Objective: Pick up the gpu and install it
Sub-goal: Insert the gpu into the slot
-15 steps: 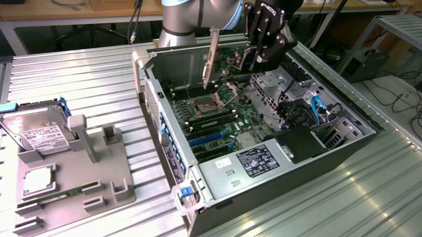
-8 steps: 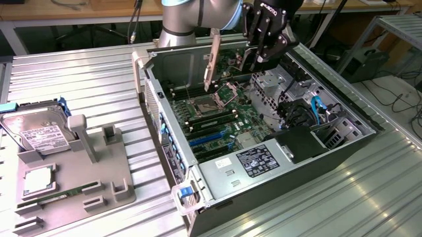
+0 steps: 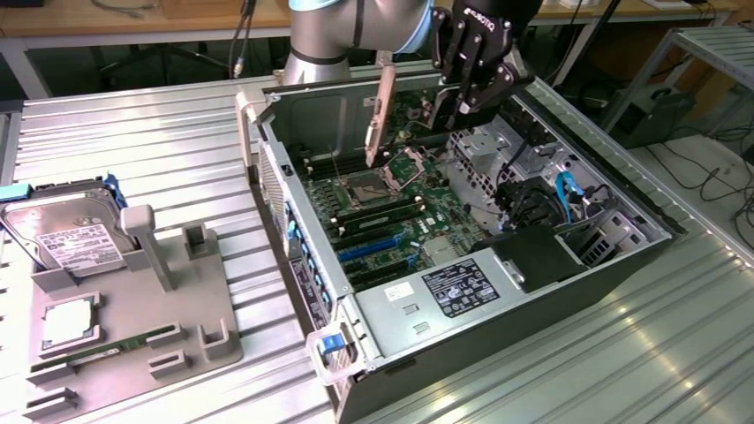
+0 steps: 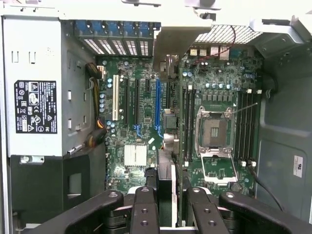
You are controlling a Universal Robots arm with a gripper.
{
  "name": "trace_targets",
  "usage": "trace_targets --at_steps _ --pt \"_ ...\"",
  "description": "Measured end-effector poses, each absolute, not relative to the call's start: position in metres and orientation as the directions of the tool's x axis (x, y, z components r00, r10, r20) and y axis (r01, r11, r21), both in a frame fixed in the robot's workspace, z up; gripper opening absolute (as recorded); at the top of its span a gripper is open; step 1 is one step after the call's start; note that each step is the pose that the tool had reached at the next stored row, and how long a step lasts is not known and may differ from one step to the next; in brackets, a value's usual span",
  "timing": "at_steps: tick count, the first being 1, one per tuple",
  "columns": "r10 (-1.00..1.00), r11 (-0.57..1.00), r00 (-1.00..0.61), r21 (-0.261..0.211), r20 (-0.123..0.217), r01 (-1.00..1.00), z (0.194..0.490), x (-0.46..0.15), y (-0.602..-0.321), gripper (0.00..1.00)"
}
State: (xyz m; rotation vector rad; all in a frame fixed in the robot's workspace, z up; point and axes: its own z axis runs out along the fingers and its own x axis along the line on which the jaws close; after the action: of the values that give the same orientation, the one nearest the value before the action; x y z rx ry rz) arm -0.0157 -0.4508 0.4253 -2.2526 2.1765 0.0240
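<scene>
My gripper (image 3: 451, 115) is shut on the gpu (image 3: 380, 115), a thin flat card that hangs on edge above the open computer case (image 3: 268, 177). It is over the far part of the motherboard (image 3: 412, 212), clear of it. In the wrist view the gpu (image 4: 165, 180) runs edge-on between my black fingers (image 4: 144, 209), its silver bracket reaching toward the case's rear wall. Below it lie the motherboard's expansion slots, among them a long blue slot (image 4: 157, 107) just beside the card's line. The empty CPU socket (image 4: 214, 131) sits on the card's other side.
A power supply (image 3: 460, 287) with a black label fills the case's near corner. Cables and a drive cage (image 3: 554, 212) crowd the exterior view's right side. On the exterior view's left, a grey fixture (image 3: 130, 327) holds a hard drive (image 3: 73, 234) and a memory stick (image 3: 106, 349).
</scene>
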Motion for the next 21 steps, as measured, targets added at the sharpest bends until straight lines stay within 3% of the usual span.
trace_targets --at_steps 21 --pt "-0.999 -0.036 0.036 0.004 -0.017 -0.999 0.4159 -0.0157 -0.4508 0.28"
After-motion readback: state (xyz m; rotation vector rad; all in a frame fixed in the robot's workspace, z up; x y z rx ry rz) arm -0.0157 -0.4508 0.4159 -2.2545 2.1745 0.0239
